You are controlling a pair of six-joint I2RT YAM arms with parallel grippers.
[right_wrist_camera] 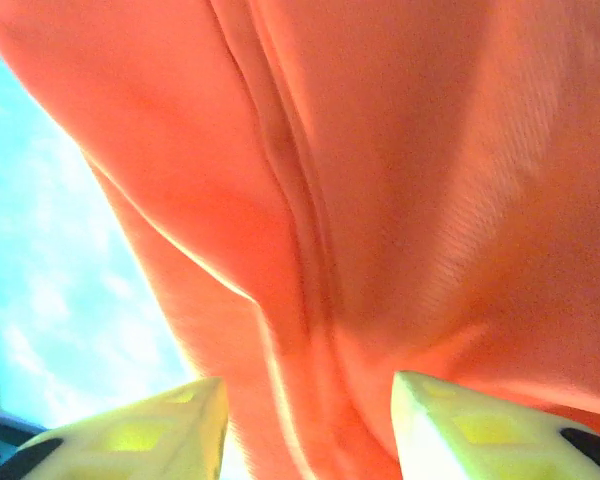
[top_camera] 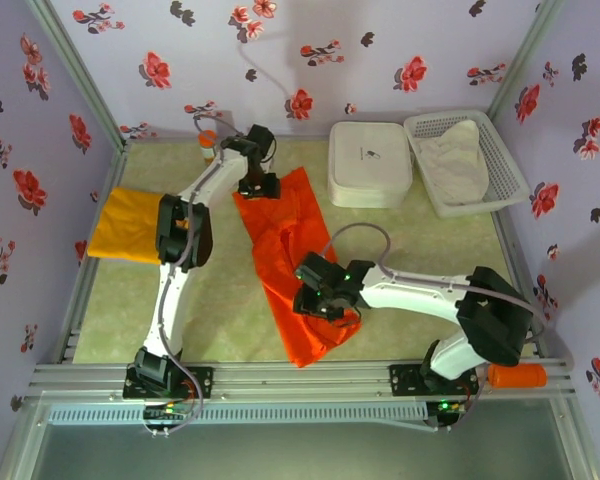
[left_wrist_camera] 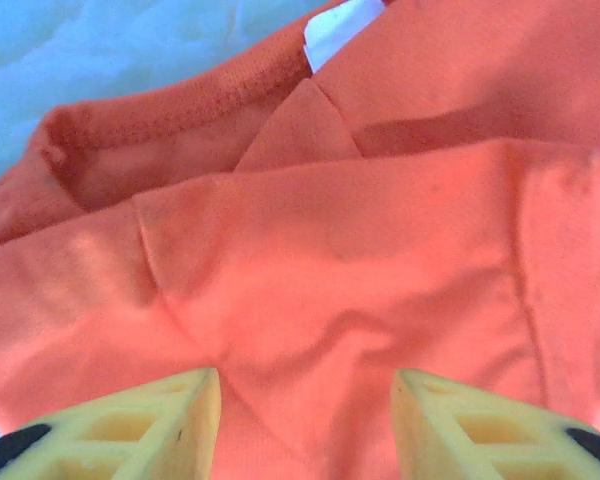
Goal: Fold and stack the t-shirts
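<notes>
The bright orange-red t-shirt (top_camera: pixel 292 262) lies crumpled in a long strip down the middle of the table. My left gripper (top_camera: pixel 258 185) sits low over its far end, jaws open, with the collar (left_wrist_camera: pixel 170 105) and a white label (left_wrist_camera: pixel 338 28) just beyond the fingers (left_wrist_camera: pixel 170 420). Loose fabric (left_wrist_camera: pixel 310 300) fills the gap at my left gripper (left_wrist_camera: pixel 305 400). My right gripper (top_camera: pixel 320 297) is down on the shirt's near half, also open (right_wrist_camera: pixel 310 400), with a fold of orange-red cloth (right_wrist_camera: pixel 380 200) rising between its fingers. The yellow-orange t-shirt (top_camera: pixel 128 225) lies folded at the left, partly under the left arm.
A white closed box (top_camera: pixel 370 163) and a white mesh basket (top_camera: pixel 500 160) holding pale cloth (top_camera: pixel 455 160) stand at the back right. A small orange bottle (top_camera: pixel 208 146) stands at the back wall. An orange cylinder (top_camera: pixel 517 376) lies by the right arm's base. Flowered walls enclose the table.
</notes>
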